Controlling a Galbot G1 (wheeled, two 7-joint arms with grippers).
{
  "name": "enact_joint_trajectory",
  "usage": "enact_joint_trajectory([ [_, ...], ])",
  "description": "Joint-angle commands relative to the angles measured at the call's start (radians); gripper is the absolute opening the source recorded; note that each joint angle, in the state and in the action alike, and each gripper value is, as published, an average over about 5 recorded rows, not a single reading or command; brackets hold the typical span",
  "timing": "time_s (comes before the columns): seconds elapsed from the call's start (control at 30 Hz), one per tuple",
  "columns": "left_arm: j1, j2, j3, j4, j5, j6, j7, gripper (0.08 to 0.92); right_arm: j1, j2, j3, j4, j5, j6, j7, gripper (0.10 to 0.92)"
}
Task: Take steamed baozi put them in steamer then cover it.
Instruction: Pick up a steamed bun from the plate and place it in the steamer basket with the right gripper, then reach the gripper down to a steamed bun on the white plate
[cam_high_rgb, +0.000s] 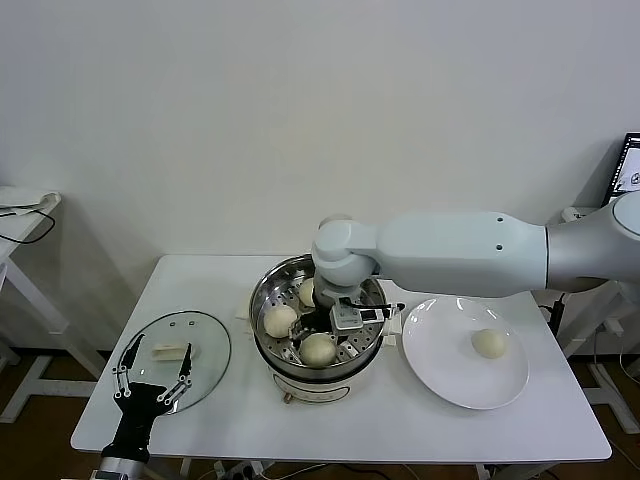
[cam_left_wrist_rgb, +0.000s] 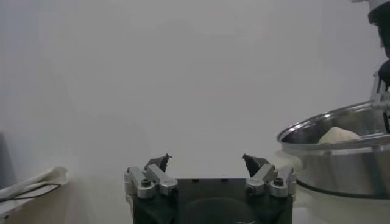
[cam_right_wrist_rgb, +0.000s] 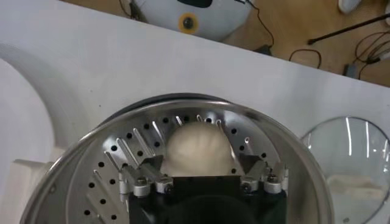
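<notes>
The steamer (cam_high_rgb: 318, 335) stands mid-table with three baozi on its perforated tray: one at the left (cam_high_rgb: 280, 320), one at the back (cam_high_rgb: 307, 291) and one at the front (cam_high_rgb: 318, 349). My right gripper (cam_high_rgb: 325, 330) reaches down into the pot. In the right wrist view its fingers (cam_right_wrist_rgb: 150, 165) stand wide on either side of the front baozi (cam_right_wrist_rgb: 198, 143), which rests on the tray. A fourth baozi (cam_high_rgb: 489, 343) lies on the white plate (cam_high_rgb: 440, 370). The glass cover (cam_high_rgb: 205, 365) lies flat at the left. My left gripper (cam_high_rgb: 152, 372) is open and empty at the cover's front edge.
The plate sits right of the steamer, close to its side handle. My right arm spans across above the plate. A white side table (cam_high_rgb: 20, 215) with cables stands at far left. In the left wrist view the steamer (cam_left_wrist_rgb: 341, 152) shows at the right, beyond my open left gripper (cam_left_wrist_rgb: 206, 159).
</notes>
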Motion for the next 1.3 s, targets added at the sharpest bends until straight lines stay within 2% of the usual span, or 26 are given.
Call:
enact_joint_trajectory([
  [0.03,-0.002,0.001,0.001,0.001,0.0,0.002,0.001,0.823,0.065,-0.222,0.145,-0.024,0.192,-0.103,-0.17,0.823],
  [0.13,-0.002,0.002,0.004,-0.001,0.002,0.005,0.001,0.823,0.083,-0.346,0.162,-0.098,0.323,-0.259,-0.215,0.823],
  [0.23,-0.001,0.003,0.007,-0.005,0.004,0.008,0.001,0.823,0.07,-0.444,0.158,-0.234,0.42,-0.406,-0.237,0.823],
  [0.37,0.003,0.003,0.01,-0.008,0.008,0.008,0.001,0.823,0.011,-0.509,0.146,-0.424,0.461,-0.49,-0.253,0.823],
  [0.53,0.009,0.001,0.011,-0.012,0.012,0.008,0.001,0.823,-0.147,-0.555,0.16,-0.565,0.44,-0.509,-0.242,0.823],
  [0.73,0.013,-0.004,0.015,-0.014,0.021,0.015,-0.001,0.823,-0.321,-0.549,0.243,-0.66,0.365,-0.499,-0.206,0.823],
  [1.3,0.024,-0.004,0.017,-0.006,0.03,0.018,-0.003,0.823,-0.527,-0.459,0.339,-0.738,0.288,-0.497,-0.106,0.823],
])
